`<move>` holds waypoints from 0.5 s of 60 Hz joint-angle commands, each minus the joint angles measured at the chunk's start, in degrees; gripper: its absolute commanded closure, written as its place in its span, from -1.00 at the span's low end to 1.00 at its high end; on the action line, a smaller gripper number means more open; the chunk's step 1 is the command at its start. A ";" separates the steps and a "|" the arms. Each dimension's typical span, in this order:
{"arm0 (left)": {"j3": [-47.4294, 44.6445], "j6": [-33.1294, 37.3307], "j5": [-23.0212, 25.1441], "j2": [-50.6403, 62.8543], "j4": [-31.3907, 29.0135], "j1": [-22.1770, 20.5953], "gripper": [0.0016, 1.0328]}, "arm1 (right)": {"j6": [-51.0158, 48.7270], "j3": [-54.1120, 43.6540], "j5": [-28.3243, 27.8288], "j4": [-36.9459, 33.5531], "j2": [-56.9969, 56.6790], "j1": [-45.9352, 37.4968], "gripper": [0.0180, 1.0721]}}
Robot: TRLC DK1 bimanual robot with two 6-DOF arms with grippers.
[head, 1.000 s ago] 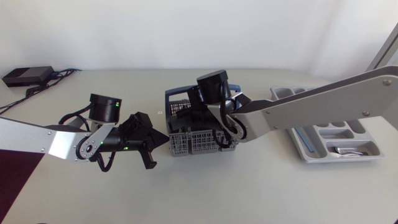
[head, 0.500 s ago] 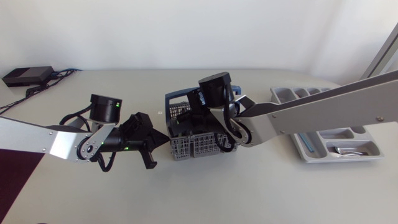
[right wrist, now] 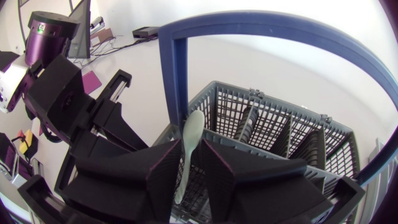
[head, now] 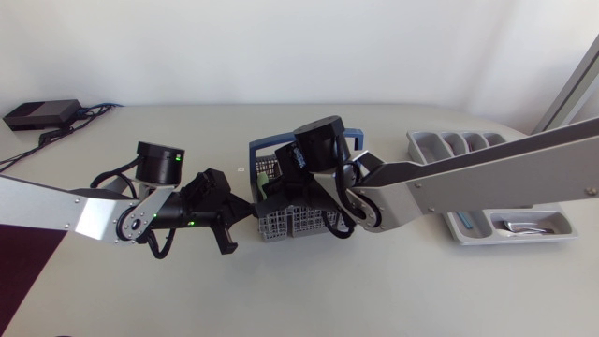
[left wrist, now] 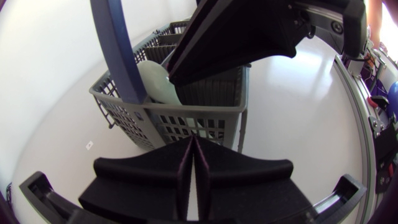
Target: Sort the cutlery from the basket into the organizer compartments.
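Note:
The grey cutlery basket with a blue handle stands mid-table. My right gripper dips into its left end. In the right wrist view a pale green spoon stands between the right gripper's narrowly open fingers, leaning on one and apart from the other. My left gripper is shut and empty, its tips just outside the basket's wall. The same spoon shows beside the handle. The grey organizer lies at the right.
The organizer holds a blue-handled piece and a metal piece. A black box with cables sits at the back left. My left arm is close beside the basket.
My right gripper has moved left into the basket's left end, and its fingers have drawn closer around the spoon. The left arm has kept still.

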 commanded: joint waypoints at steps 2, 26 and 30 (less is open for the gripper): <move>-0.19 -0.60 0.54 1.38 0.57 -0.79 0.94 | -1.04 -0.13 0.50 0.58 0.55 0.77 0.46; -0.19 -0.60 0.54 1.56 0.66 -0.70 0.94 | -1.21 1.36 1.82 1.99 2.31 2.52 0.46; -0.19 -0.51 0.54 1.56 0.66 -0.70 0.94 | -1.21 1.54 2.00 2.43 2.66 2.52 0.46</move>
